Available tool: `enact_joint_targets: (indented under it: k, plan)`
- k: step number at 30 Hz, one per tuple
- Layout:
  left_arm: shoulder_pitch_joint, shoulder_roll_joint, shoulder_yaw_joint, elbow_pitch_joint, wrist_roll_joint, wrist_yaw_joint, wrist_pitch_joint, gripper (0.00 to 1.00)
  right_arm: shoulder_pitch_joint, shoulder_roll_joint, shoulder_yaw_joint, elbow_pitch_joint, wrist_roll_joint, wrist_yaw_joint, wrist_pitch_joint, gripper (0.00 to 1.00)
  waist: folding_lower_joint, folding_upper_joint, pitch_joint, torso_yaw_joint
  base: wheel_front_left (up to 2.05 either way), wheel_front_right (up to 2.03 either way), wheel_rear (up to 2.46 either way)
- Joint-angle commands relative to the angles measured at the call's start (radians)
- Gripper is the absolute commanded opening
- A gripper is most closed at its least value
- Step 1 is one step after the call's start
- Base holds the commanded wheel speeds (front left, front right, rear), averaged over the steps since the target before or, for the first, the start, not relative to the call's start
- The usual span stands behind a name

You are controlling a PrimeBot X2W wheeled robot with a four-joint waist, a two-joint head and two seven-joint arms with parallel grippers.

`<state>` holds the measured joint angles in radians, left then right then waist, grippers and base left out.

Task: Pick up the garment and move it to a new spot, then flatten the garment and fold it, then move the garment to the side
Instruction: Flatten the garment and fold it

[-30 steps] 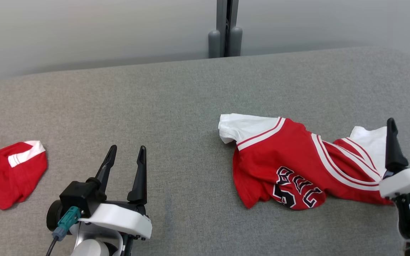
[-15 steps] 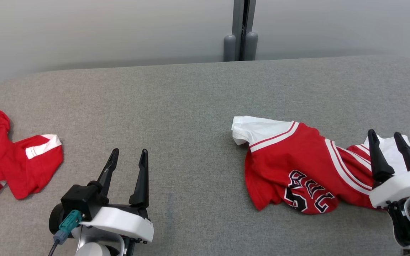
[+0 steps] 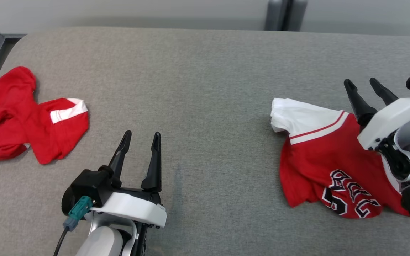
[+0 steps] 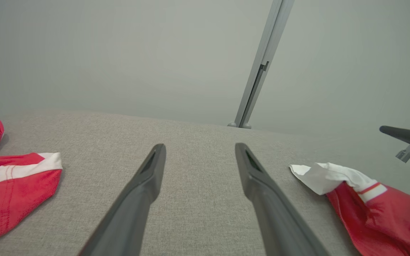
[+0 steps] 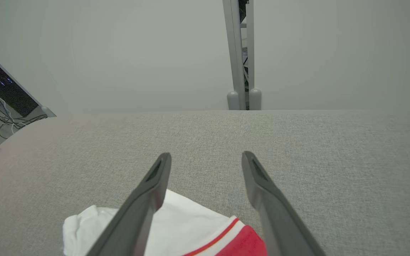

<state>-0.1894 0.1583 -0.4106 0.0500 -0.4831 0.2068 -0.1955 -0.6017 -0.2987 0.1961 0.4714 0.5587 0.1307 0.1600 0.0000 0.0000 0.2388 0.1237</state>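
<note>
Well to the right of the head view, a crumpled red jersey (image 3: 319,156) with a white sleeve and dark lettering is seen lying on the grey table (image 3: 205,71). Above its upper right part the right gripper (image 3: 360,81) is held with its fingers spread apart; in the right wrist view the white sleeve lies beneath them. At lower centre-left the left gripper (image 3: 143,133) is seen, likewise spread, over bare table. A second red shirt (image 3: 20,113) is bunched at the far left.
</note>
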Motion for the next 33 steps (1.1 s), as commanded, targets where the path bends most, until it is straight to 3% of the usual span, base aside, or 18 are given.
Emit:
enact_joint_targets:
  k: [1, 9, 18, 19, 20, 21, 22, 33]
  plan:
    - [-0.015, -0.001, 0.000, 0.003, 0.001, -0.005, -0.007, 1.00, -0.014, -0.011, 0.010, 0.011, 0.009, 0.000, 0.006, 1.00, 0.0000, 0.0000, 0.044, 0.048, 0.00, 0.00, 0.00]
    - [-0.050, -0.032, -0.006, 0.048, -0.011, -0.022, -0.037, 1.00, -0.159, -0.079, 0.219, 0.159, 0.149, 0.000, 0.135, 1.00, 0.0000, 0.0000, 0.086, 0.139, 0.00, 0.00, 0.00]
    - [-0.051, -0.050, -0.007, 0.081, -0.015, -0.031, -0.054, 1.00, -0.207, -0.113, 0.339, 0.272, 0.270, 0.000, 0.342, 1.00, 0.0000, 0.0000, 0.086, 0.176, 0.00, 0.00, 0.00]
    - [-0.051, -0.051, -0.006, 0.082, -0.015, -0.031, -0.056, 1.00, -0.207, -0.115, 0.350, 0.279, 0.275, 0.000, 0.353, 0.96, 0.0000, 0.0000, 0.086, 0.176, 0.00, 0.00, 0.00]
    - [-0.051, -0.051, -0.004, 0.084, -0.016, -0.031, -0.057, 1.00, -0.209, -0.116, 0.359, 0.282, 0.280, 0.000, 0.359, 0.47, 0.0000, 0.0000, 0.084, 0.176, 0.00, 0.00, 0.00]
    - [-0.050, -0.050, -0.003, 0.086, -0.016, -0.031, -0.058, 1.00, -0.211, -0.117, 0.364, 0.281, 0.282, 0.000, 0.351, 0.31, 0.0000, 0.0000, 0.082, 0.175, 0.00, 0.00, 0.00]
    - [-0.049, -0.049, -0.001, 0.087, -0.017, -0.032, -0.059, 1.00, -0.213, -0.117, 0.370, 0.279, 0.285, 0.000, 0.334, 0.00, 0.0000, 0.0000, 0.080, 0.173, 0.00, 0.00, 0.00]
    - [-0.038, -0.027, 0.000, 0.096, -0.013, -0.031, -0.054, 1.00, -0.232, -0.129, 0.413, 0.237, 0.329, 0.000, 0.077, 0.00, 0.0000, 0.0000, 0.016, 0.110, 0.00, 0.00, 0.00]
